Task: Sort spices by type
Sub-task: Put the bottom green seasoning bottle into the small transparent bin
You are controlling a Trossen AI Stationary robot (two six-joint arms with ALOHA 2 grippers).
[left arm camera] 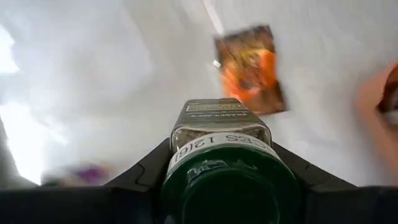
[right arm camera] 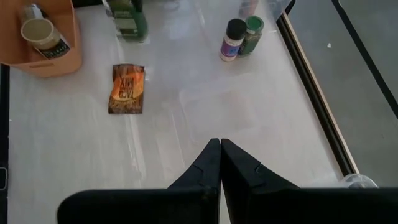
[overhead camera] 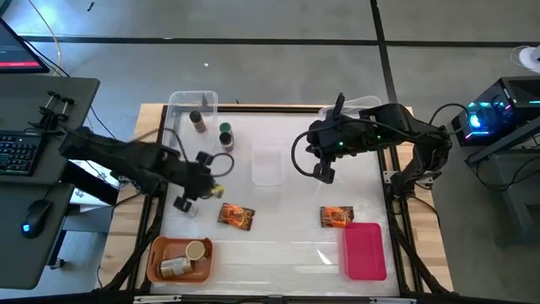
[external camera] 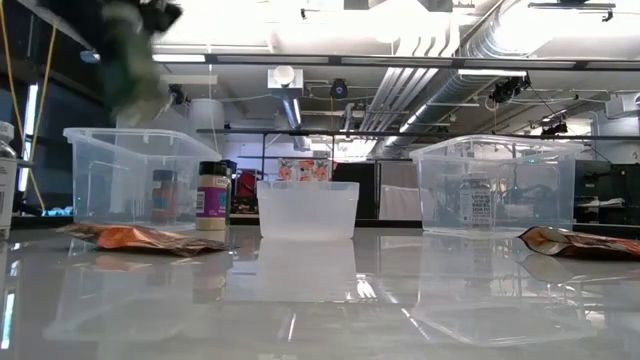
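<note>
My left gripper (overhead camera: 186,201) hangs over the table's left side, beyond the orange tray's far edge, shut on a green-lidded spice jar (left arm camera: 221,127). In the low view it shows as a green blur (external camera: 130,60) high above the table. My right gripper (overhead camera: 323,173) hovers shut over the table's middle right, touching nothing (right arm camera: 220,144). Two foil packets (overhead camera: 235,216) (overhead camera: 336,216) lie flat. A dark-lidded jar (overhead camera: 197,121) and a green-lidded jar (overhead camera: 225,135) stand upright at the far left. A tan-lidded jar stands and another jar lies in the orange tray (overhead camera: 155,253). My left gripper pinches the jar between its two fingers (left arm camera: 146,171) at the lid end (left arm camera: 186,163), one finger on each side. The jar lies along the fingers, its green lid (left arm camera: 230,193) toward the wrist and its base pointing away. It is lifted clear of the table.
A pink tray (overhead camera: 364,251) sits at the near right. Clear tubs stand at the far left (overhead camera: 192,103), the far right (overhead camera: 364,105) and the middle (overhead camera: 267,165). Bare tabletop lies between the two packets and near the front edge.
</note>
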